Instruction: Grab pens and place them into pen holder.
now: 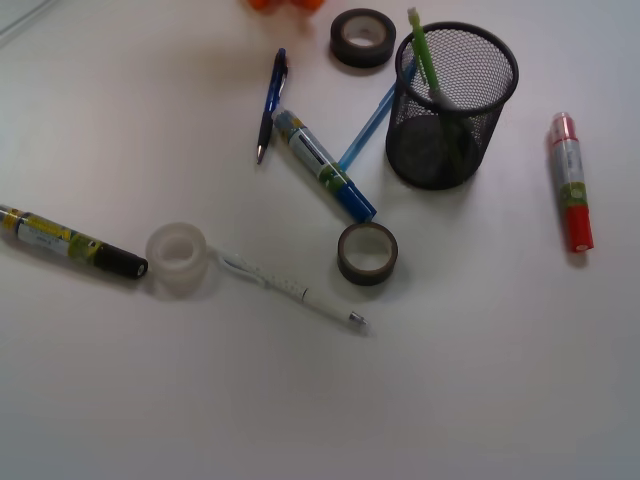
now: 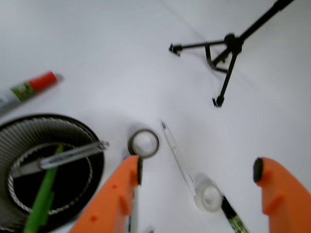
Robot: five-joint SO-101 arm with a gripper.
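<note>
The black mesh pen holder (image 1: pixel 480 120) stands at the back right, with a light green pen (image 1: pixel 422 50) and a silver-grey pen (image 2: pixel 68 158) inside it. A light blue pen (image 1: pixel 368 128) lies slanted against the holder's left side. Left of that lies a dark blue pen (image 1: pixel 271 100). The white pen (image 1: pixel 295 290) lies near the middle, one end at a clear tape roll. In the wrist view my gripper (image 2: pixel 198 169) is open and empty, hovering well behind the white pen (image 2: pixel 174 148), with the holder (image 2: pixel 29 133) at lower left.
A blue marker (image 1: pixel 322 165), a black marker (image 1: pixel 70 240) and a red marker (image 1: pixel 571 180) lie on the table. Two dark tape rolls (image 1: pixel 367 252) (image 1: pixel 363 38) and a clear one (image 1: pixel 178 258) sit among the pens. A black tripod (image 2: pixel 226 51) stands farther off.
</note>
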